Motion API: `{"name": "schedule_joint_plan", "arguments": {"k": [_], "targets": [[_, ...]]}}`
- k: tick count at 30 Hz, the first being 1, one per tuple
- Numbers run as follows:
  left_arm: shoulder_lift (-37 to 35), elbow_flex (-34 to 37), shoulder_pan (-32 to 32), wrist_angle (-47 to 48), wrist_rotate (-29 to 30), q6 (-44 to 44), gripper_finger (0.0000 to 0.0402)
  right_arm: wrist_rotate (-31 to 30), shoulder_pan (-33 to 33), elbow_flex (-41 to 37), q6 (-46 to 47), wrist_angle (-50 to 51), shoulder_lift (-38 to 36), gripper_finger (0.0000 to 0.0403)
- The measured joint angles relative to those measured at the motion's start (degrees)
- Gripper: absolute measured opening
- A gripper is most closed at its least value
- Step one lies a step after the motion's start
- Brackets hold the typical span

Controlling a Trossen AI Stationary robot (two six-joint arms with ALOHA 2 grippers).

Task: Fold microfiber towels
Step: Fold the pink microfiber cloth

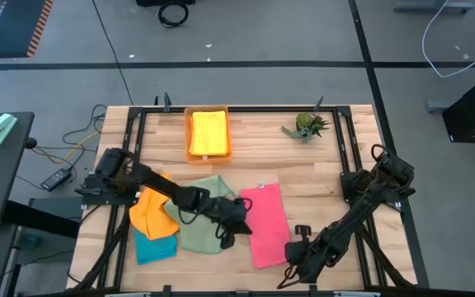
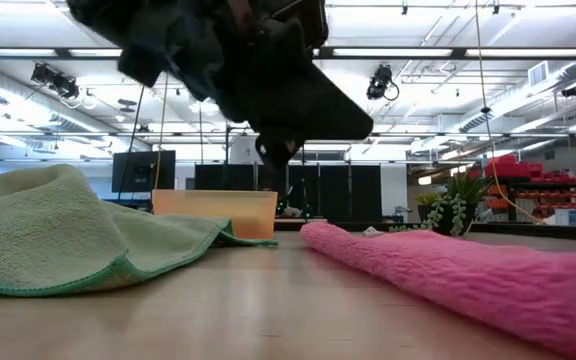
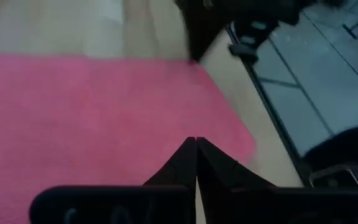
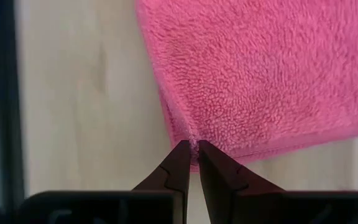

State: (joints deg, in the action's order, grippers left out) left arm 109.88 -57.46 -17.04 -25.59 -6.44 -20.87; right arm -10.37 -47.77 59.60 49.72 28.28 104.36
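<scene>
We have the pink towel [image 1: 265, 224] lying flat on the worktop [image 1: 320, 177], between our two arms. Our left pincer [image 1: 231, 233] hovers at the towel's left edge with its tips clenched together and nothing between them; in its wrist view the pink cloth lies beyond the tips, not in them. Our right pincer [image 4: 191, 151] sits at the near right corner with its fingers nearly together, and a thin fold of the hem seems to lie between the tips, though we cannot be sure it is truly caught.

The sage green towel [image 1: 202, 216], the orange towel [image 1: 152, 211] and the teal towel [image 1: 155, 246] lie in an overlapping heap to the left, and a yellow towel [image 1: 209, 132] rests in the tray [image 1: 190, 150].

Our worry is the thin pinch: if we lift, the hem may slip free and the corner drop. With only one side held, the cloth could drag askew and fold crooked. The left pincer could also snag the green towel close beside it.
</scene>
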Motion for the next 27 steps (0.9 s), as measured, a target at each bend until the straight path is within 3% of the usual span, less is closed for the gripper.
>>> {"name": "schedule_joint_plan", "arguments": {"k": [10, 19, 27], "targets": [[10.83, -2.33, -2.48, -11.54, 0.18, -10.50, 0.0017, 1.03, 0.00, -0.99, 0.21, -0.83, 0.00, 0.0041], [13.51, -6.77, -2.03, -4.06, 0.40, -12.84, 0.0014, 2.77, 0.00, -0.84, 0.39, 0.11, -0.77, 0.0052], [13.45, -7.13, -1.99, -3.95, 0.24, -13.45, 0.0011, 2.72, -1.01, 0.63, -2.88, 5.81, -4.94, 0.0111]]}}
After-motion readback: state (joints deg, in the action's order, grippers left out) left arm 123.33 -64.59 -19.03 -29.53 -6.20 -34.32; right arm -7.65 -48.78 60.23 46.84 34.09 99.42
